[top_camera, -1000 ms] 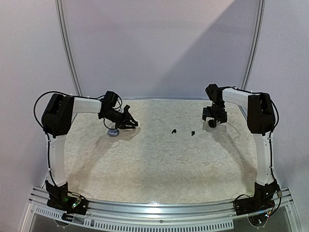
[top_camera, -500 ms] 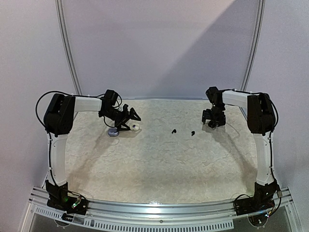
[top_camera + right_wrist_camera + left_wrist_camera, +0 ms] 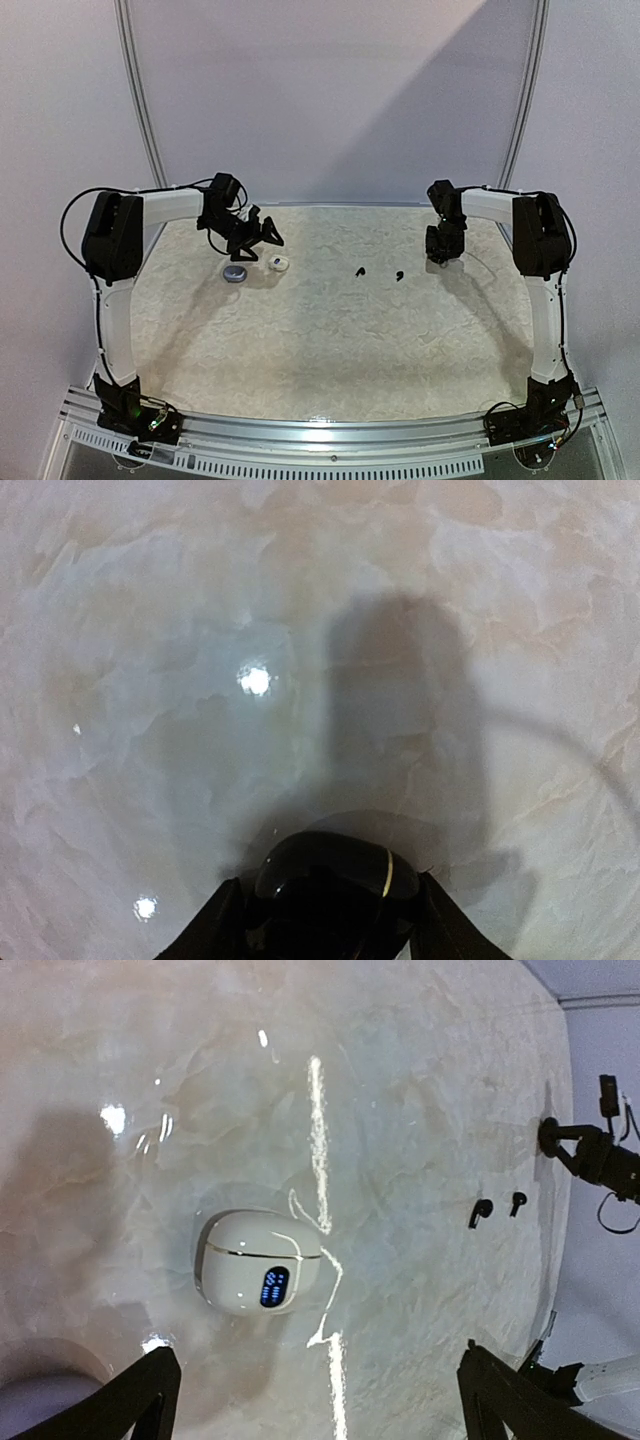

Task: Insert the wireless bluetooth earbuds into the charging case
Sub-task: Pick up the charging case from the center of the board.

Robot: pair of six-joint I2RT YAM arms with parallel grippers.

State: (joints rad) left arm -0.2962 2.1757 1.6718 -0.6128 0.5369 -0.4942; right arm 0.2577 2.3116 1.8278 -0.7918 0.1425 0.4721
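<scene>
You had the top camera looking down over the whole table (image 3: 320,340) from behind the arms. Both wrist cameras faced down at it from close; the left one shared the white case (image 3: 258,1275) with the top view.

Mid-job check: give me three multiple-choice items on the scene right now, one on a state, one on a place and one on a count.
1. The left gripper is:
A. shut on a case
B. shut tight, empty
C. open and empty

2. The black case sits:
A. under the left gripper
B. between the fingers of the right gripper
C. at the near edge, by the arm bases

3. How many black earbuds lie loose on the table?
A. Two
B. None
C. Five

Answers:
1. C: its fingers stand wide apart with nothing between them.
2. B: the right wrist view shows a finger against each side of it.
3. A: the top view shows a pair side by side, mid-table.
</scene>
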